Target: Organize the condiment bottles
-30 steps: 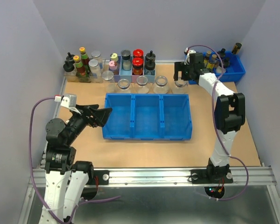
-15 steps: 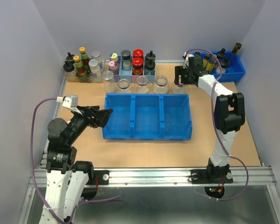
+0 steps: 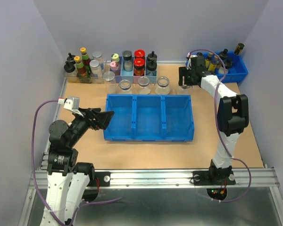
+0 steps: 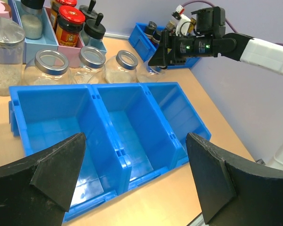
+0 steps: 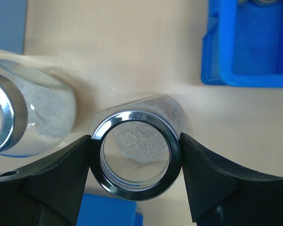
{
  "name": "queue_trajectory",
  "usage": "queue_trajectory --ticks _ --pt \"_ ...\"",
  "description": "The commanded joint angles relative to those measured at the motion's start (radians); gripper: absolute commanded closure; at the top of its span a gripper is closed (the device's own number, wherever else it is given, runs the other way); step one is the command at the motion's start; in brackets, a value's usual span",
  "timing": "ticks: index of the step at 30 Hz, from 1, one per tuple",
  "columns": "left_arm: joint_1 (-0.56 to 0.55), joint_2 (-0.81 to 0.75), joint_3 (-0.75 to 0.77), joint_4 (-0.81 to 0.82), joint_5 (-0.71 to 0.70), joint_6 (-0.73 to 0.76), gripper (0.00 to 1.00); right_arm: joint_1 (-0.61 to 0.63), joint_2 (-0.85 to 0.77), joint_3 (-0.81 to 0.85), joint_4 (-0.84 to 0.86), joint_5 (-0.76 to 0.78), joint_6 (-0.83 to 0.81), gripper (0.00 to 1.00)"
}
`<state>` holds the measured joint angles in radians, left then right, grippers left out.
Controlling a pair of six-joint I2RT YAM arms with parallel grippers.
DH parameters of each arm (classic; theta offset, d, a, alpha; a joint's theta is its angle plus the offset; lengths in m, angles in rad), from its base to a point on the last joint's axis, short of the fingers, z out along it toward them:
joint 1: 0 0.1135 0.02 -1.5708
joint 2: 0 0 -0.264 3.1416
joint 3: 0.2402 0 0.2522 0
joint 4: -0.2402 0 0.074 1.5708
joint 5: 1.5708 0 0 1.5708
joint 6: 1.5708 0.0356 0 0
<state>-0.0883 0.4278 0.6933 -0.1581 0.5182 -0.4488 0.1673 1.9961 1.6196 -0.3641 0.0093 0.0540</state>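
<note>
As we look down on the bench [image 3: 236, 141], the biggest thing on it is the blue bin [image 3: 148, 133] w/ three compartments, sitting mid-bench. The right arm [image 3: 228, 113] reaches to the back right. The left arm [image 3: 61, 136] leans toward the bin's left end. In the back right corner sits a small blue tray [image 3: 237, 75] of dark bottles, and at the back centre a pale rack [image 4: 51, 40] of capped bottles, incl. a red-capped jar [image 4: 70, 28].

Btw. rack and bin we see the condiment jars in a row along the bin's far wall. The lidded jar [image 3: 109, 79] is at the left end, then come three open jars [image 3: 143, 83], all upright w/ pale grains inside. The fifth jar [image 5: 141, 141] is the rightmost, upright on the bench just past the bin's far right corner.

The right claw [image 5: 136, 162] sits directly over it, mostly open, pads [image 5: 61, 174] pressed on both sides of its silvery rim, gripping it. The neighbour jar [image 5: 23, 117] stands just beside one pad; we can't tell if they touch. The left claw [image 4: 134, 141] is wide, holding nothing, over the bin's near left side, well apart from the jars.

The red-capped jar's label is too small to read.
</note>
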Motion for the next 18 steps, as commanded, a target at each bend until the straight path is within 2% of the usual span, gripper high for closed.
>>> queue_trajectory --ticks 1,4,8,10,13,18 --pt "-0.002 -0.012 -0.012 0.038 -0.001 0.018 0.01 0.006 -0.143 0.026 -0.007 0.162 0.044 0.99" --pt "-0.002 -0.011 -0.012 0.045 -0.009 0.019 0.01 0.008 -0.207 0.019 -0.015 0.256 0.075 0.99" --pt "-0.002 -0.004 -0.014 0.054 -0.01 0.019 0.01 0.006 -0.273 0.01 -0.021 0.473 0.133 1.0" --pt "-0.001 -0.001 -0.014 0.057 -0.011 0.018 0.01 0.008 -0.298 0.008 -0.032 0.492 0.141 0.99" --pt "-0.001 0.0 -0.012 0.057 -0.014 0.018 0.01 0.008 -0.383 0.008 -0.068 0.417 0.173 1.0" --pt "-0.002 0.005 -0.003 0.054 -0.014 0.01 0.01 0.008 -0.522 -0.056 -0.151 0.123 0.265 0.99"
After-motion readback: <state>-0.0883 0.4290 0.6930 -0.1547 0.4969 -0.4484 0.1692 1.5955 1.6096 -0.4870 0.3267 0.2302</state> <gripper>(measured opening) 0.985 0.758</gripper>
